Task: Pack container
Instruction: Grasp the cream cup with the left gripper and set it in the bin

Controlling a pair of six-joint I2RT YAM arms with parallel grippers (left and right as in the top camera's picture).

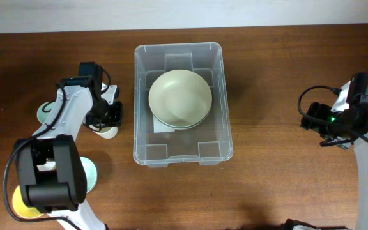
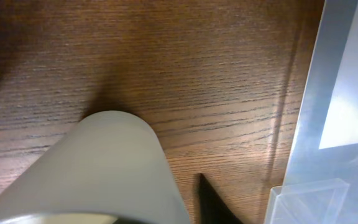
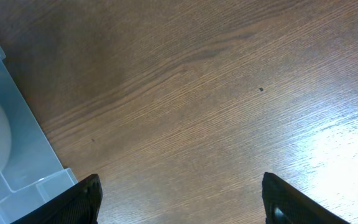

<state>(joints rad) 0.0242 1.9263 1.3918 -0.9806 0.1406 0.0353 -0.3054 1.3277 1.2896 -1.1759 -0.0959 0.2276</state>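
Observation:
The container [image 1: 225, 137], a large clear plastic bin, stands mid-table with stacked pale green bowls [image 1: 179, 98] over a white label. Its wall shows at the right of the left wrist view [image 2: 344, 93] and the left of the right wrist view [image 3: 8, 143]. My left gripper [image 1: 107, 119] is left of the bin, closed on the wall of a pale cream cup [image 1: 109, 133]. That cup [image 2: 98, 174] fills the lower left of the left wrist view; only one dark finger [image 2: 213, 205] shows beside it. My right gripper [image 3: 179, 199] is open and empty over bare wood right of the bin [image 1: 318, 124].
More bowls lie at the left: a white-and-teal one [image 1: 43, 112] behind the left arm, a pale green one [image 1: 89, 174] and a yellow one [image 1: 16, 202] near the arm's base. Bare wood lies between the bin and the right arm.

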